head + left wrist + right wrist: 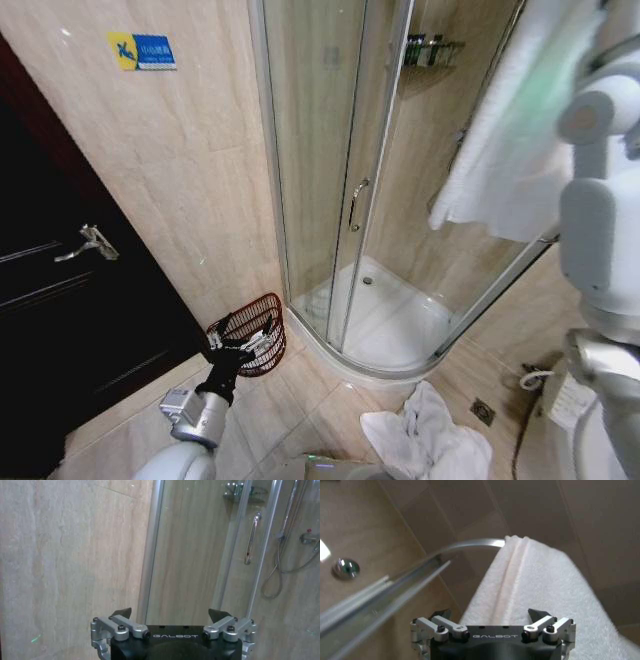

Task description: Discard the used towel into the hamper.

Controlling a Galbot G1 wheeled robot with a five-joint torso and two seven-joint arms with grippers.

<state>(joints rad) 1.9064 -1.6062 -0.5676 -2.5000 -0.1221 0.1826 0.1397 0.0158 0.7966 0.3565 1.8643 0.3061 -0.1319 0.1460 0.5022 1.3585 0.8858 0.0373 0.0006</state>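
The towel (540, 588) hangs over the shower rail, not yet gripped; our right gripper (490, 614) spreads wide before it; our left gripper (170, 614) gapes empty; we judge the hamper (250, 330) unfilled.

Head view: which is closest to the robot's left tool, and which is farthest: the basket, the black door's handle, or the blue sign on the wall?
From the left tool, low on the robot's left:
1. The hamper, right beside the tool on the floor.
2. The door handle, higher up on the dark door to the left.
3. The blue sign, high on the tiled wall.
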